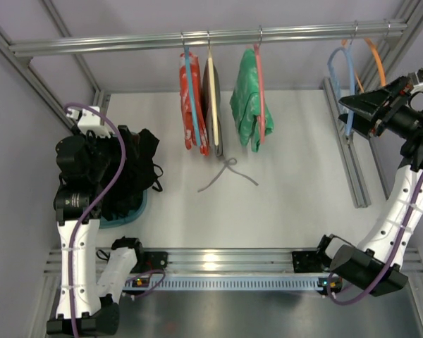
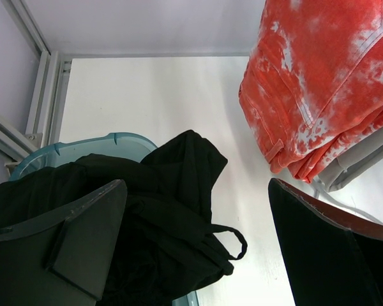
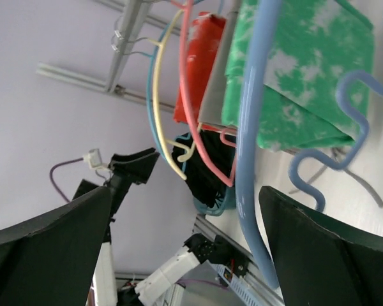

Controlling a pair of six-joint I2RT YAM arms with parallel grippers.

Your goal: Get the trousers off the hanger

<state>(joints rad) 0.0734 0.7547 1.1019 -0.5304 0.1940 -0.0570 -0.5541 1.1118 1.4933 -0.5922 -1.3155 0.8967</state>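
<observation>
The black trousers (image 1: 130,172) lie bunched in a teal basket (image 1: 130,215) at the left, off any hanger. In the left wrist view the trousers (image 2: 166,210) hang over the basket rim (image 2: 83,148), with a thin black loop at their edge. My left gripper (image 1: 123,162) hovers just above them, open and empty (image 2: 198,191). The light blue hanger (image 1: 347,84) hangs bare on the rail at the far right. My right gripper (image 1: 352,109) is open beside it. In the right wrist view the hanger's arm (image 3: 249,159) runs between the open fingers, near the right finger, not clamped.
On the rail (image 1: 127,44) hang a red garment (image 1: 192,105) on a blue hanger, a grey garment (image 1: 213,113) on a cream hanger and a green garment (image 1: 248,105). An orange hanger (image 1: 376,60) hangs behind the light blue one. A grey cord (image 1: 225,174) lies on the table.
</observation>
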